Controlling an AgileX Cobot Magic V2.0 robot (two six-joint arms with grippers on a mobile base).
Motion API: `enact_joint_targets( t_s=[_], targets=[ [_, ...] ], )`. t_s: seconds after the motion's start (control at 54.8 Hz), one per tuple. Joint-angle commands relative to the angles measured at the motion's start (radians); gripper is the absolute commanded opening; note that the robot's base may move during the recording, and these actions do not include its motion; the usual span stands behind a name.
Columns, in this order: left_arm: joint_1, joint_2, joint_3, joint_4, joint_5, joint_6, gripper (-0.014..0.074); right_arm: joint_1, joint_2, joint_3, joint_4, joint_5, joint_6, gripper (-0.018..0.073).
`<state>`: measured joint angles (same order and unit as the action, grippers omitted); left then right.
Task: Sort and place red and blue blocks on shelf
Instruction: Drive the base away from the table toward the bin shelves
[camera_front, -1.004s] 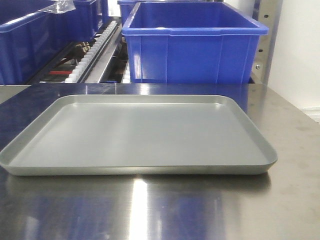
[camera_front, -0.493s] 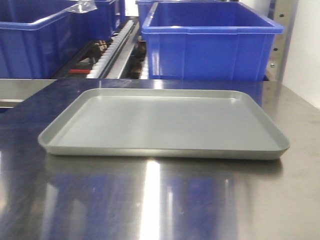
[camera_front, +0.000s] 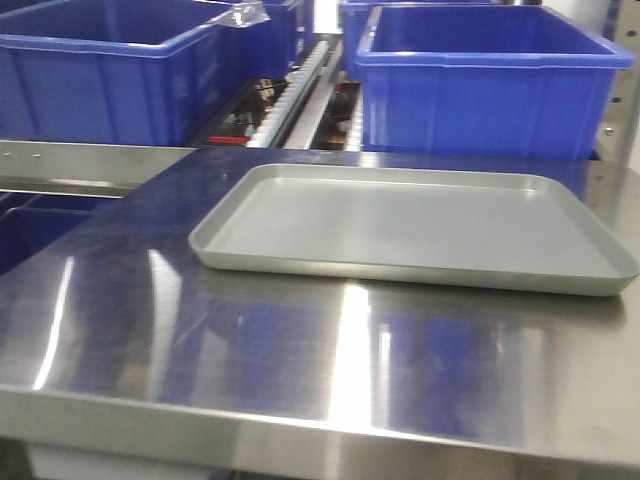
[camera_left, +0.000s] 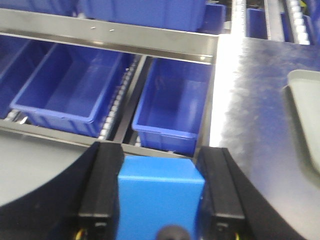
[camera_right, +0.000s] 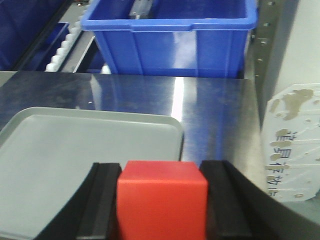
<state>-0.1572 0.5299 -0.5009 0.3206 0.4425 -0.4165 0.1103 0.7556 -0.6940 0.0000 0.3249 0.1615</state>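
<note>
Left claw (camera_left: 161, 167) clamped on blue block (camera_left: 160, 200), above shelf (camera_left: 125, 39) holding bins (camera_left: 70, 95). Right claw (camera_right: 162, 172) clamped on red block (camera_right: 161, 205), over tray (camera_right: 60, 145) edge. White sheet (camera_right: 295, 145): printed characters, unreadable.

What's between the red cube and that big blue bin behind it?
Right wrist view: between red block and bin, the tray, then bare steel table.

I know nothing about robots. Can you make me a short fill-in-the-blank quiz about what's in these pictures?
1. The left gripper is shut on a ____ block.
2. The right gripper is shut on a ____ block.
3. The big bin behind the grey tray is ____.
Missing words: blue, red, blue.
</note>
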Motion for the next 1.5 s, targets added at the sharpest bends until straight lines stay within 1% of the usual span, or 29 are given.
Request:
enact_joint_targets(
  t_s=[0.0,1.478],
  targets=[
    [-0.008,0.0,-0.027,0.011,-0.08,0.002,0.008,-0.007,-0.008,-0.028,-0.011,-0.088,-0.002,0.0058],
    [-0.008,0.0,-0.027,0.011,-0.08,0.002,0.008,-0.007,-0.008,-0.028,-0.011,-0.088,-0.002,0.0058]
  ],
)
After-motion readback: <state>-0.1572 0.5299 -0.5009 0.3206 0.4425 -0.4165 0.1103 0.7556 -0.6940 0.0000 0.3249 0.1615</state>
